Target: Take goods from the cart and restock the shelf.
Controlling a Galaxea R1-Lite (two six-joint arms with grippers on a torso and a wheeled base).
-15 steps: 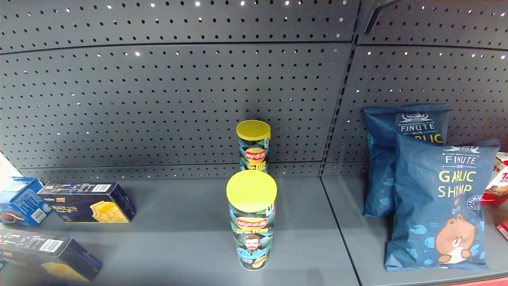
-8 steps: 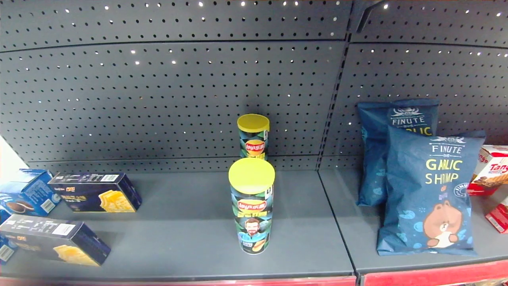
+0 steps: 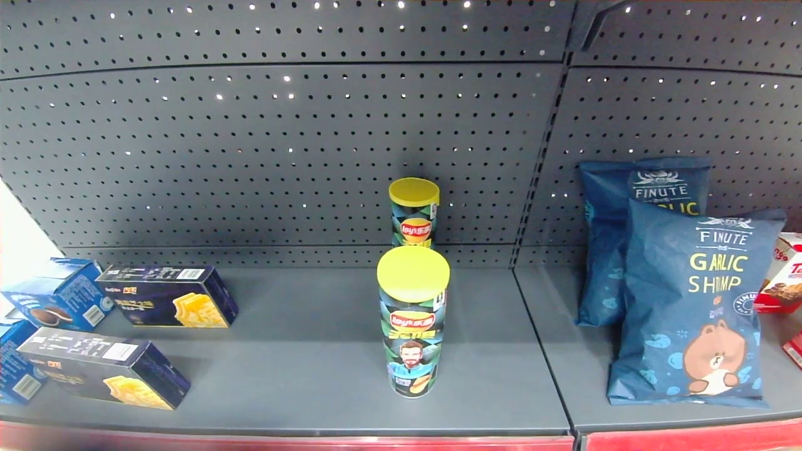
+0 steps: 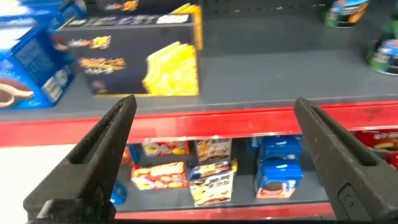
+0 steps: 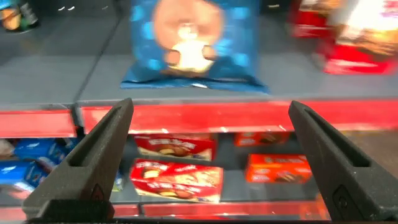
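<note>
I have both pincers spread wide and empty. The left pincer [image 4: 214,104] faces the shelf's [image 3: 301,376] front edge by a dark box [image 4: 137,59], and the right pincer [image 5: 211,107] faces it before the blue bag [image 5: 193,43]. A chip can [image 3: 412,322] stands mid-shelf, with a second can [image 3: 414,213] behind it.

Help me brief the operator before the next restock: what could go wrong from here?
The front can stands upright mid-shelf; a passing arm could topple it into the rear can.
The open left gripper and right gripper sit low before the red shelf lip; reaching in might clip it.
The front bag ends close to the lip and could slide off if nudged.
</note>
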